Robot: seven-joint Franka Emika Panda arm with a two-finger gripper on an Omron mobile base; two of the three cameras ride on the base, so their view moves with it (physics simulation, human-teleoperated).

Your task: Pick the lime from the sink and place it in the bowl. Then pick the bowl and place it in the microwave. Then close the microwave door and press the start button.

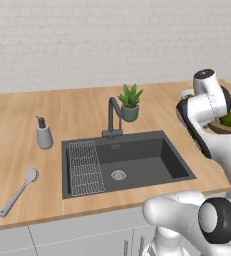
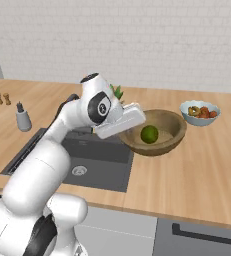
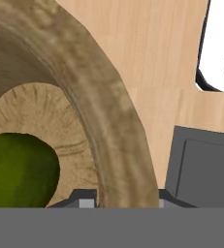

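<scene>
**Lime in the wooden bowl, claw straddling the rim**

Closest in the hand view, the claw (image 3: 119, 202) sits right down over the near wall of the bowl (image 3: 91, 92), one dark tip on each side of the brown rim. The tips stand apart with the wood between them, but whether they press on it I cannot tell. Just inside that rim the lime (image 3: 17, 169) rests on the bowl's pale grained floor, touching nothing of the claw.

From the right base view, the white hand reaches over the bowl (image 2: 176, 131) from the left, and the lime (image 2: 149, 134) lies inside, a little left of centre. The bowl stands on the worktop (image 2: 187, 175) just to the right of the sink (image 2: 98, 172), whose dark basin shows a round metal drain.

In the left base view the sink (image 1: 137, 162) holds a wire rack (image 1: 85, 167) at its left end. Behind it rises the faucet (image 1: 113, 117), with a small potted plant (image 1: 130, 103) just to its right. A soap dispenser (image 1: 43, 133) and a long-handled brush (image 1: 18, 191) lie on the worktop to the left. Farther right and back, a pale grey bowl of red-orange food (image 2: 200, 112) stands apart from the wooden one.
</scene>
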